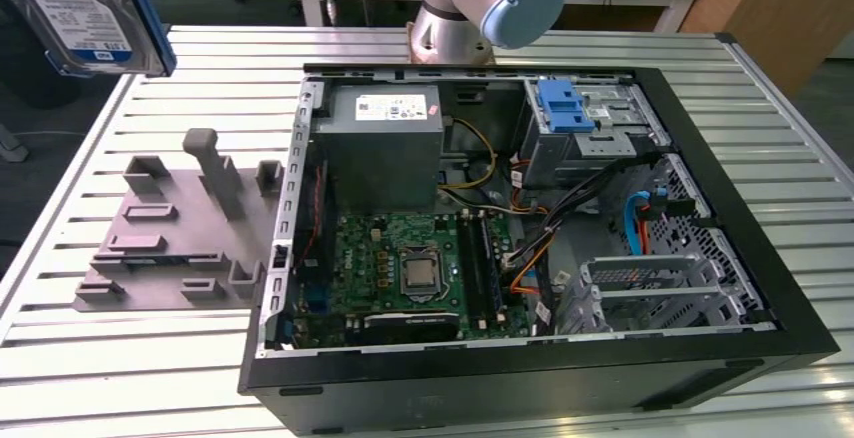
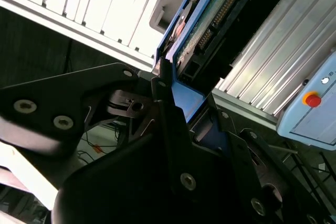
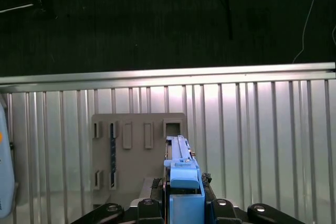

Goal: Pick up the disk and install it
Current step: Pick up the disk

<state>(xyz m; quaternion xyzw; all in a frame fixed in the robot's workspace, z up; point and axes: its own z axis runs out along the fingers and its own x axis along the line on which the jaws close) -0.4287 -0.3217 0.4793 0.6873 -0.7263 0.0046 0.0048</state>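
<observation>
The pincer (image 2: 181, 106) is clamped on the disk (image 1: 83, 8). It grips one end of the blue frame, with a finger on each side. I think it holds the end so the rest of the disk stays free to fit into a slot.

The disk hangs high in the air, over the far corner of the surface (image 1: 134, 358) on the exterior view's left. It is well above the gray rack (image 1: 174, 228), so it cannot bump it.

The computer box (image 1: 534, 383) lies open with its inside facing up. That way its metal cage (image 1: 601, 148) can be reached from above.
</observation>
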